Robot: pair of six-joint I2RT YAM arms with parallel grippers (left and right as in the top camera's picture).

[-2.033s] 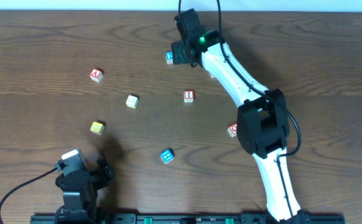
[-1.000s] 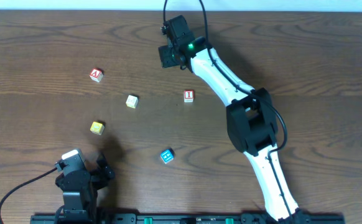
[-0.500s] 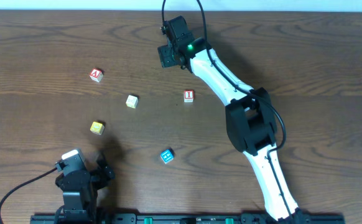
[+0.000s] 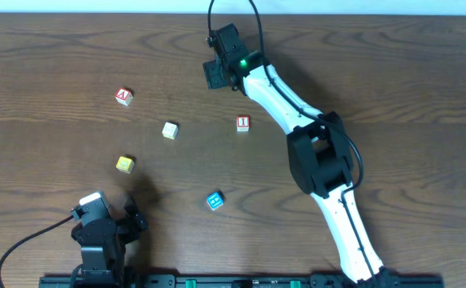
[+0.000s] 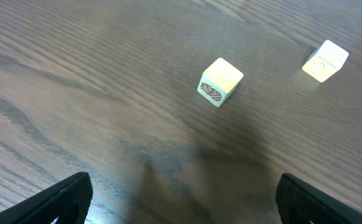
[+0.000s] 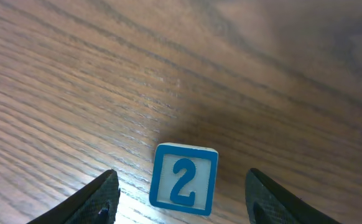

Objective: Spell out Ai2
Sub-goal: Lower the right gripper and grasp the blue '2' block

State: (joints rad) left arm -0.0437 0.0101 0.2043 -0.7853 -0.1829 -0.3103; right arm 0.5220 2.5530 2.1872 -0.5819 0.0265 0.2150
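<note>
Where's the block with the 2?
The blue 2 cube sits on the table inside the open right gripper, at the far side beyond the I cube.

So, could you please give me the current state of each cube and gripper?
left gripper: open, empty.
right gripper: open, straddling "2" cube.
"2" cube: flat on table, ungripped.
"A" cube: on table, letter up.
"I" cube: on table, letter up.

"2" cube (image 6: 184, 179), "I" cube (image 4: 243, 123), "A" cube (image 4: 123, 96)

Wood table (image 4: 393, 72) bears perhaps eight cubes (image 4: 169, 130).
</note>
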